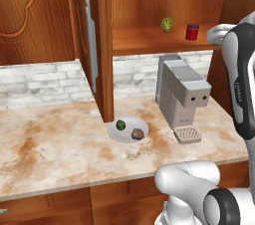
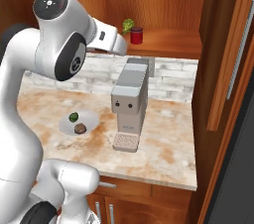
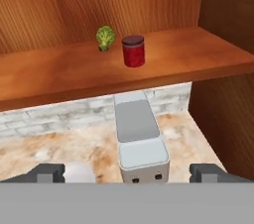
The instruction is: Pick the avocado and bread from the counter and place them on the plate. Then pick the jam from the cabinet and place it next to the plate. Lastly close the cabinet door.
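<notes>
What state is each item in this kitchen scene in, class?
Reddish-brown wooden cabinet door: open.
Small red jam jar: upright on shelf, lid on.
Round white-grey plate: on counter, holding two foods.
Dark green avocado: on plate.
Brown bread lump: on plate.
Pincer: open, holding nothing.

Grey coffee machine point(image 1: 183, 96) upright near the back wall, drip tray point(image 1: 188, 134) at its front base; small yellow-green leafy item point(image 3: 104, 37) on the wooden shelf; white brick backsplash point(image 1: 40, 83) behind; lower wooden drawers point(image 2: 144, 203) below.
</notes>
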